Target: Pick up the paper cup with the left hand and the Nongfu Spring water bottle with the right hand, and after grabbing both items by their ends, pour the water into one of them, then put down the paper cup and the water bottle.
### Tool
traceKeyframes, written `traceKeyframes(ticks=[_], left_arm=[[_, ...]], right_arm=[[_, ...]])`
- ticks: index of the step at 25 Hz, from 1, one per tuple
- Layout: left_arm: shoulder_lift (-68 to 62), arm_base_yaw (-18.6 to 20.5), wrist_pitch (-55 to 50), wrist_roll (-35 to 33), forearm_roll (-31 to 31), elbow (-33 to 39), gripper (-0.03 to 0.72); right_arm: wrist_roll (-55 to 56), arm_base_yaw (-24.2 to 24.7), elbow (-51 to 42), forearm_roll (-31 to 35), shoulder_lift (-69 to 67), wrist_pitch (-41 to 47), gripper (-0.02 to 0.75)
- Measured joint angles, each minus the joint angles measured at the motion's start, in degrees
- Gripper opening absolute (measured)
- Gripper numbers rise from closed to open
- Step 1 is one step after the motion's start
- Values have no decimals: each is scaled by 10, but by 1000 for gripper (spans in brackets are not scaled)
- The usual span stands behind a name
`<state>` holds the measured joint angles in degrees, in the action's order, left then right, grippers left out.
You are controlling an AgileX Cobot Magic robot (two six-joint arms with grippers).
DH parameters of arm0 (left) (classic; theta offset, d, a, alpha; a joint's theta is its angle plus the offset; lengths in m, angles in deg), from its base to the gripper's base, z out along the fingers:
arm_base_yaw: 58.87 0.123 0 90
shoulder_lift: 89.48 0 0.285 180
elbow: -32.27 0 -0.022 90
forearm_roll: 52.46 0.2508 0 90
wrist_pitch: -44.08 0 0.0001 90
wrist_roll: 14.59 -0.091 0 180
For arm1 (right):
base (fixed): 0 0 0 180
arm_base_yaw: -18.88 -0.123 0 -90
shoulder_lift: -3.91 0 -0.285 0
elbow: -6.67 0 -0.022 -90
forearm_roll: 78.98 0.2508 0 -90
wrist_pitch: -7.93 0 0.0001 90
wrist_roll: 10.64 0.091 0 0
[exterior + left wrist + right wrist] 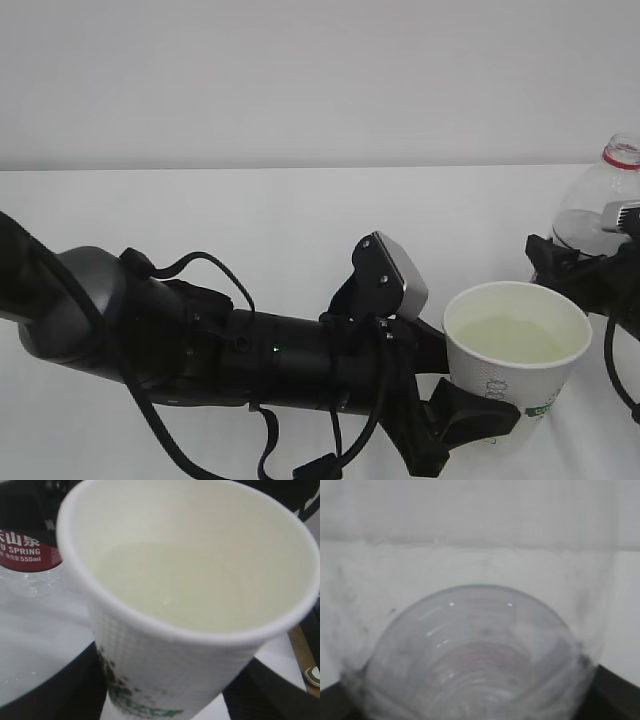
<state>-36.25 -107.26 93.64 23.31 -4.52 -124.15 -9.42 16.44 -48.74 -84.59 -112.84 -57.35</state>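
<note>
The white paper cup [517,372] stands upright at the lower right, its green logo low on the side. Pale yellowish water [515,338] lies inside it. My left gripper [497,405] is shut on the cup's lower part. In the left wrist view the cup [190,630] fills the frame, with black fingers [50,690] at both sides of its base. The clear Nongfu Spring water bottle [597,205] stands upright at the right edge, red neck ring on top. My right gripper [585,268] sits around its lower body. In the right wrist view the blurred bottle [475,655] spans the space between dark fingers [620,692].
A white tabletop [250,220] runs back to a pale wall. My bulky left arm [200,340] with its cables and grey box module lies across the front of the table. The bottle's red label [25,550] shows just behind the cup.
</note>
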Motion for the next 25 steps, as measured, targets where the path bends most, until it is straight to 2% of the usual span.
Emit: traceKeyframes(ticks=[25], left_arm=[[0, 0, 0, 0, 0, 0, 484]], right_arm=[[13, 0, -98, 0, 41, -3, 603]])
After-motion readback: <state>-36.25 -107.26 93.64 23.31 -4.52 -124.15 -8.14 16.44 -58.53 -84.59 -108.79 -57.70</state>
